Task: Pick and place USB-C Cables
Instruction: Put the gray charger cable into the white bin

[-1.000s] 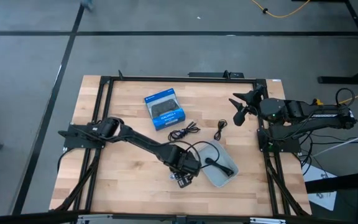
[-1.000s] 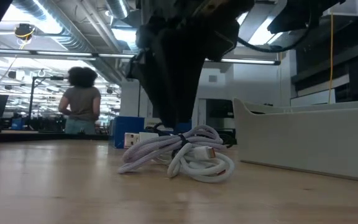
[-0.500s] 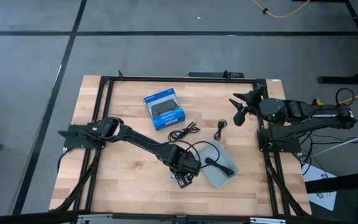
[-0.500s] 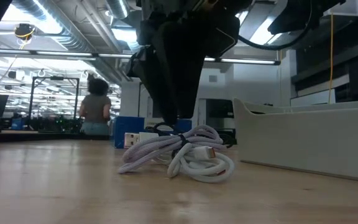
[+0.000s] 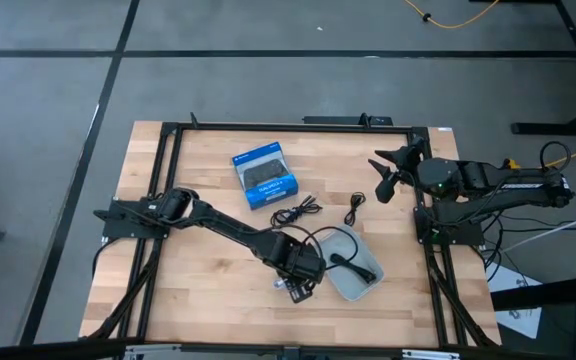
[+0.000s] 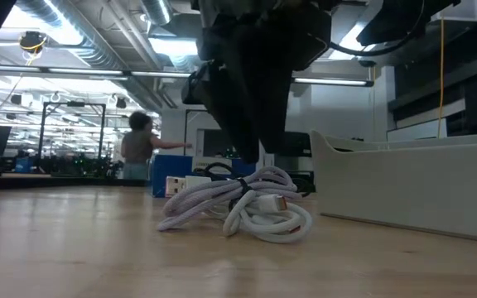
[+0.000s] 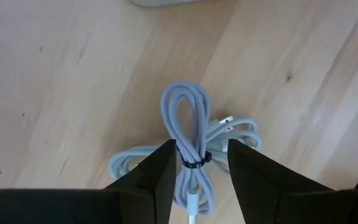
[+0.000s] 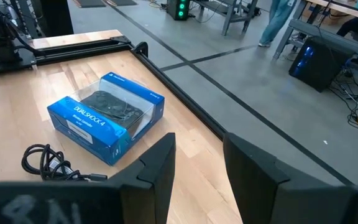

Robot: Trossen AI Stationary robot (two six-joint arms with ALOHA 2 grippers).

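The whitish-silver USB-C cable (image 7: pixel 188 134), coiled and tied at its middle, lies on the wooden table near the front edge, just left of the pale grey tray (image 5: pixel 360 285); it also shows in the low view (image 6: pixel 238 207). My left gripper (image 7: pixel 201 171) is open and points down over it, one finger on each side of the tie. One black cable (image 5: pixel 343 262) lies in the tray. Two more black cables (image 5: pixel 296 211) (image 5: pixel 354 208) lie on the table behind it. My right gripper (image 5: pixel 386 172) is open and empty, held above the table's right edge. My left gripper stands over the white cable's tied middle (image 7: pixel 192 163) from above, its fingers across the bundle. The fingers (image 7: pixel 161 171) do not touch the cable, which lies flat on the table.
A blue box with a black picture (image 5: pixel 265 176) lies at the far middle of the table. The black frame rails (image 5: pixel 168 130) run around the table. A person (image 6: pixel 142 149) stands far off in the room behind.
My left gripper has shifted a little toward the table's right edge above the white cable, which has stayed where it was. The person in the room behind has walked to the right.
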